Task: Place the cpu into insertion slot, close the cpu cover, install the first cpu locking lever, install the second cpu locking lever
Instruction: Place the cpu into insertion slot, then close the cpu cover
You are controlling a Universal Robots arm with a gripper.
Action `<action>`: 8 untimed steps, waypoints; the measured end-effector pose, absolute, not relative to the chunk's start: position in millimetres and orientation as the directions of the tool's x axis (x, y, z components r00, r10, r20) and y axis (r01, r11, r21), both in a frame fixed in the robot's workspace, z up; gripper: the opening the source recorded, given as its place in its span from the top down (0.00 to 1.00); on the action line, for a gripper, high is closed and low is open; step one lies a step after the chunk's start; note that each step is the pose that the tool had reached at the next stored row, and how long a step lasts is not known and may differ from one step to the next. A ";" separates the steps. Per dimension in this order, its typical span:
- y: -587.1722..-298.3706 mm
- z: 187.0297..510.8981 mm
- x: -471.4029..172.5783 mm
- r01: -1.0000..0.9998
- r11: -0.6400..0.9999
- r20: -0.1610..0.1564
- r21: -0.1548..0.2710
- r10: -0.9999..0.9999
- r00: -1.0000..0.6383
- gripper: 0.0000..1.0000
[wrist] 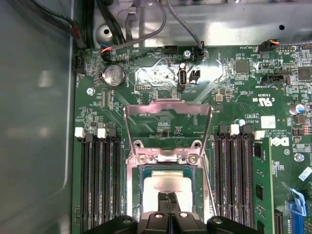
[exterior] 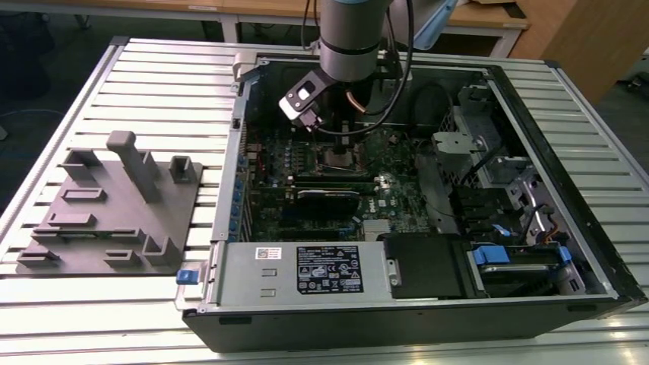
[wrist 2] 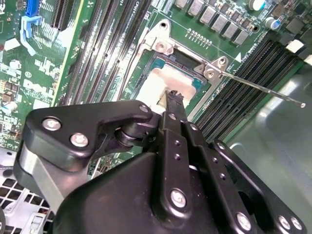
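We see the gripper (wrist: 169, 199), fingers pressed together, tips over the cpu (wrist: 165, 181) lying in the insertion slot (wrist: 132, 195). The cpu cover (wrist: 168, 104) stands raised, memory slots (wrist: 100, 185) flank both sides, and a locking lever (wrist 2: 263, 89) juts free.

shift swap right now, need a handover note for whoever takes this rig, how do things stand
Gripper: shut, tips right at the cpu top; I cannot tell whether they touch it.
Cpu: lies flat in the slot.
Cover: raised, standing open above the slot.
Lever: one sticks out free to the side in the second wrist view.
Done: cpu is in the slot.
Left: cover not closed, both levers not yet latched.
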State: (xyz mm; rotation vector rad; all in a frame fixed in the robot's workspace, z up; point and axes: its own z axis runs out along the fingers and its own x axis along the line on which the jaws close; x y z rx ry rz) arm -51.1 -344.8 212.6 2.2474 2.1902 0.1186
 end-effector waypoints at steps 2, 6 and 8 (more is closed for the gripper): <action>-344.7 212.5 -51.1 0.998 -0.027 0.053 0.053 0.998 0.024 0.89; -344.8 212.5 -51.1 0.998 -0.027 0.053 0.053 0.998 0.024 0.89; -344.7 212.5 -51.1 0.998 -0.027 0.053 0.053 0.998 0.024 0.89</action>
